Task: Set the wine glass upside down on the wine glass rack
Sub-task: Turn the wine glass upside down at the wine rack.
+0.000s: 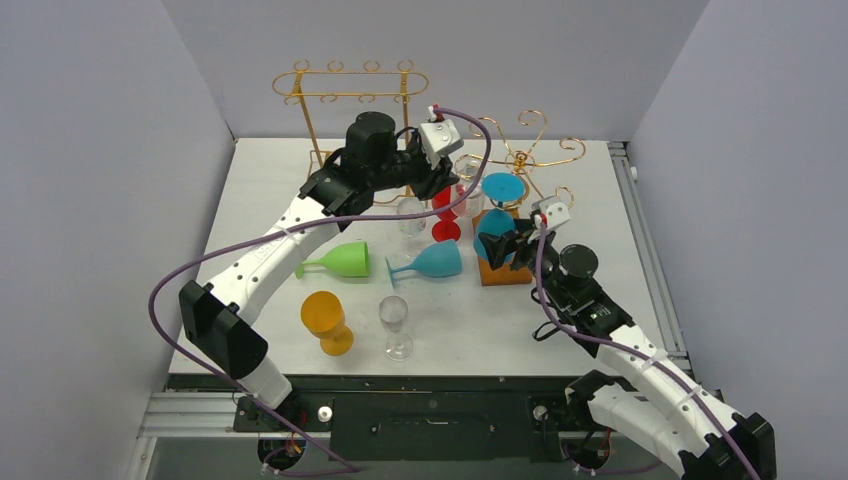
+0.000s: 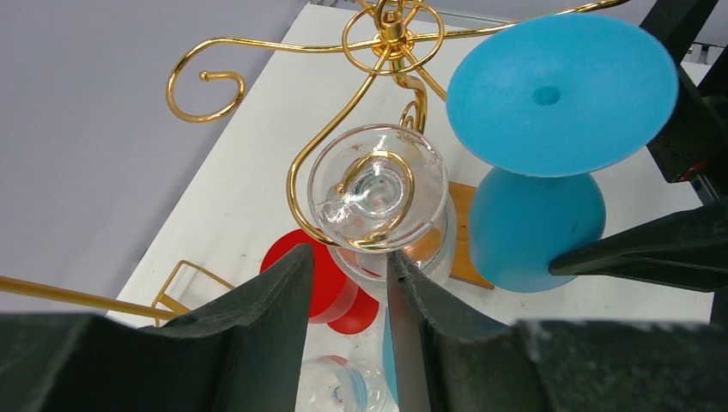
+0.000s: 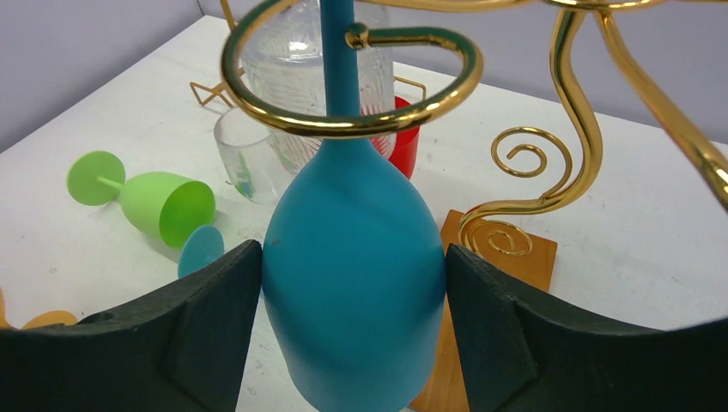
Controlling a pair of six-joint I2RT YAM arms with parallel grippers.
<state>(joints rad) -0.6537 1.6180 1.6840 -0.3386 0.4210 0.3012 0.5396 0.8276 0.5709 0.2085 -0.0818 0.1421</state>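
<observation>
The gold spiral rack (image 1: 530, 150) stands on a wooden base at the back right. A blue wine glass (image 1: 492, 230) hangs upside down from it, its stem inside a gold loop (image 3: 360, 127) and its foot (image 2: 562, 94) on top. My right gripper (image 3: 352, 257) is shut on the blue bowl (image 3: 352, 309), with both pads against its sides. Beside it a clear wine glass (image 2: 378, 184) hangs upside down in another loop. My left gripper (image 2: 348, 270) sits just short of that clear bowl, its jaws open a narrow gap with nothing between them.
A tall gold bar rack (image 1: 350, 85) stands at the back. A red glass (image 1: 445, 215) and a clear glass (image 1: 410, 215) stand under the left gripper. A green glass (image 1: 340, 260) and a blue one (image 1: 430, 262) lie on their sides. A yellow glass (image 1: 325, 320) and a clear one (image 1: 395, 325) stand near the front.
</observation>
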